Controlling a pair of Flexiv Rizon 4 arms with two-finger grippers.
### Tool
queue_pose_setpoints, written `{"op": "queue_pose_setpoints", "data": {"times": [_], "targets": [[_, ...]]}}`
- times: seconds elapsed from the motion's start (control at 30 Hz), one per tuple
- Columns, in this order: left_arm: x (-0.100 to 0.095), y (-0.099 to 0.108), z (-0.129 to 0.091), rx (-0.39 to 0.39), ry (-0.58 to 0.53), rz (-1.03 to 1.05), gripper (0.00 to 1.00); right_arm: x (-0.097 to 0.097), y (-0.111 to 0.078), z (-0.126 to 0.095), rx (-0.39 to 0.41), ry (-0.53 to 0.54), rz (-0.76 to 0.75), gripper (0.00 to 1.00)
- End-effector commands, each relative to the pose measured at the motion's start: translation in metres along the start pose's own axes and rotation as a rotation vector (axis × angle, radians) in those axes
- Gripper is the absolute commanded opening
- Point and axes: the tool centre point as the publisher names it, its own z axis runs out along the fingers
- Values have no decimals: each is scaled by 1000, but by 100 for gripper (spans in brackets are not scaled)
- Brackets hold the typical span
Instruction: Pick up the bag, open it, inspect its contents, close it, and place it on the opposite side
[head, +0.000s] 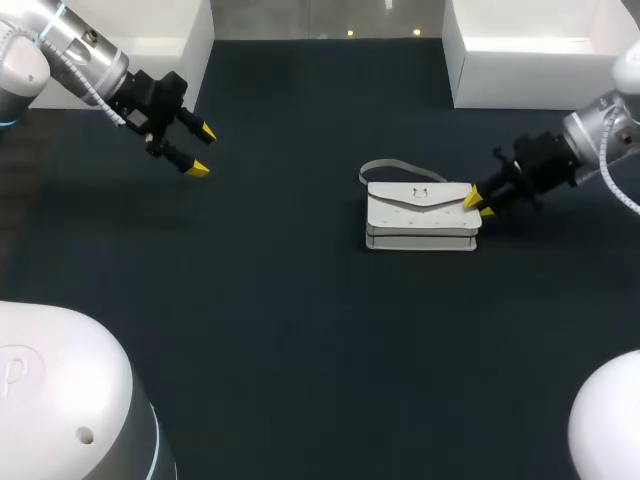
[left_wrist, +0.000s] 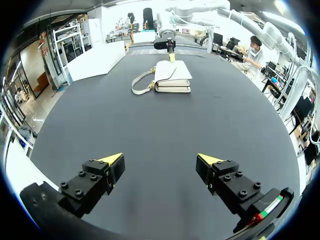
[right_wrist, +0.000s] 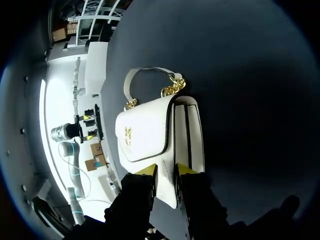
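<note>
A white handbag (head: 420, 215) with a gold clasp lies flat right of the table's middle, its grey strap (head: 395, 167) looped behind it. My right gripper (head: 478, 205) is at the bag's right end. In the right wrist view its yellow tips (right_wrist: 166, 170) pinch the corner of the bag (right_wrist: 150, 132) from both sides, by the flap's edge; the gold chain (right_wrist: 172, 86) and the strap lie at the far end. My left gripper (head: 203, 150) hangs open over the far left of the table, well away from the bag (left_wrist: 172, 76), with nothing between its fingers (left_wrist: 160, 162).
A white box (head: 150, 45) stands at the back left and another white box (head: 530, 60) at the back right. The dark tabletop (head: 280, 330) stretches in front of and left of the bag.
</note>
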Motion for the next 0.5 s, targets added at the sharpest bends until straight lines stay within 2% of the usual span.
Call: {"op": "queue_pose_setpoints", "data": {"times": [0.03, 0.07, 0.3, 0.5], "targets": [[-1, 1, 1, 4, 1, 1, 100, 0, -7, 2, -21, 0, -1, 6], [-1, 1, 1, 4, 1, 1, 100, 1, -8, 3, -22, 4, -1, 0], [-1, 1, 1, 4, 1, 1, 100, 4, -11, 10, -22, 18, 3, 0], [-1, 1, 1, 4, 1, 1, 100, 22, -12, 24, -69, 33, -11, 0]]}}
